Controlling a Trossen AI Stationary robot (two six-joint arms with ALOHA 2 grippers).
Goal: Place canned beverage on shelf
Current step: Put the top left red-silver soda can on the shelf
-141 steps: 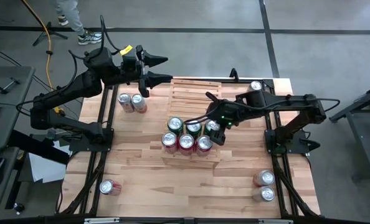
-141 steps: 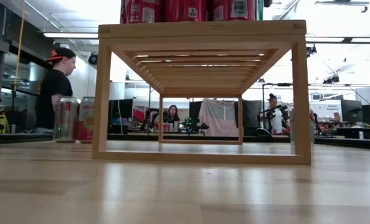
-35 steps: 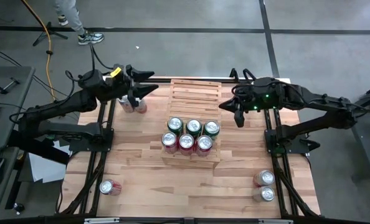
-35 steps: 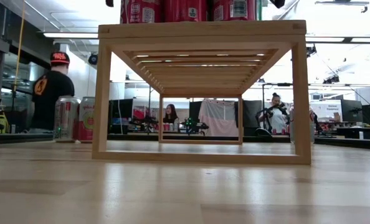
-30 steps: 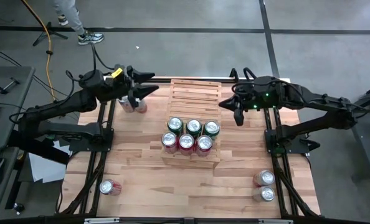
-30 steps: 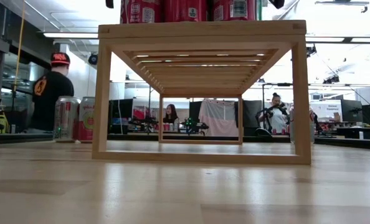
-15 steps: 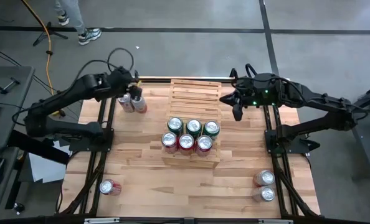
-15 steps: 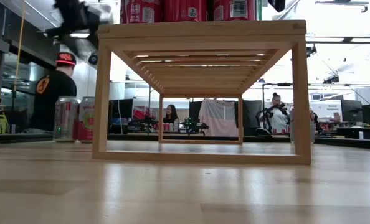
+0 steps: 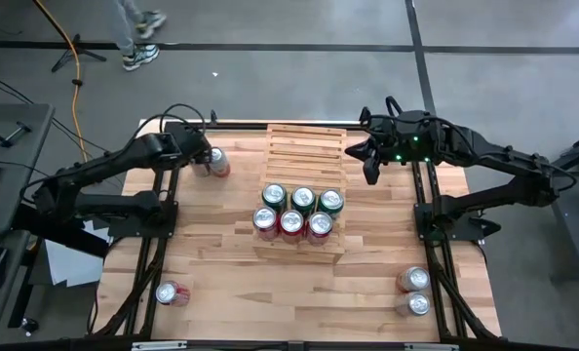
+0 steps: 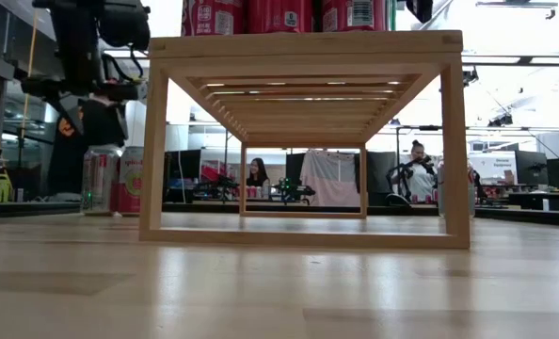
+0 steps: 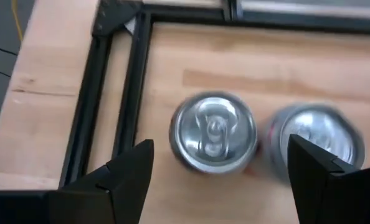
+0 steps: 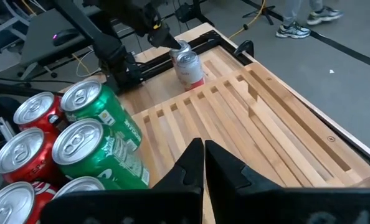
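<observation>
The left gripper [image 11: 213,177], fingers [image 11: 126,174] wide, hangs over an upright can [image 11: 214,132], rigid, smooth and likely slippery, best pinched around its sides.

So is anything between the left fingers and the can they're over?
Nothing visible. The left gripper hangs open straight above the can at the table's far left corner, one finger to each side. A second can stands close beside it, near one finger.
</observation>
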